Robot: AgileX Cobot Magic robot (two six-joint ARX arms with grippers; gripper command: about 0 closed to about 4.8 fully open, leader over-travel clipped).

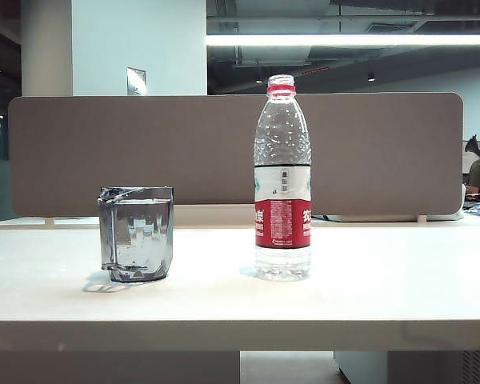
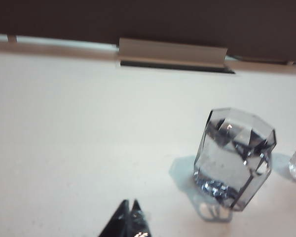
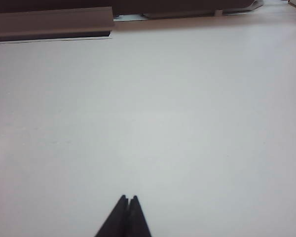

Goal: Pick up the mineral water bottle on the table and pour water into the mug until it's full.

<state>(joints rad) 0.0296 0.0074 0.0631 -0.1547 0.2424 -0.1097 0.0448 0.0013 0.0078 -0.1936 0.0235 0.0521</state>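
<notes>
- Judging by the mug (image 1: 136, 234), already holding water, little is left to pour.
- Bottle (image 1: 282, 180) stands uncapped mid-frame on the table (image 1: 384, 296), right of mug.
- Left gripper (image 2: 129, 203) and right gripper (image 3: 129, 198) show fingers together, empty, low in wrist views; open wide before gripping.

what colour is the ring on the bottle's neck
Red; the bottle neck ring shows best in the exterior view.

**Table layout**

The mug (image 1: 136, 234) is standing on the table (image 1: 368, 296), left of the mineral water bottle (image 1: 282, 180), the two apart; the divider panel (image 1: 384, 152) is rising behind both; the left gripper (image 2: 129, 203) is hovering over the table near the mug; the right gripper (image 3: 129, 198) is hanging over bare tabletop
</notes>
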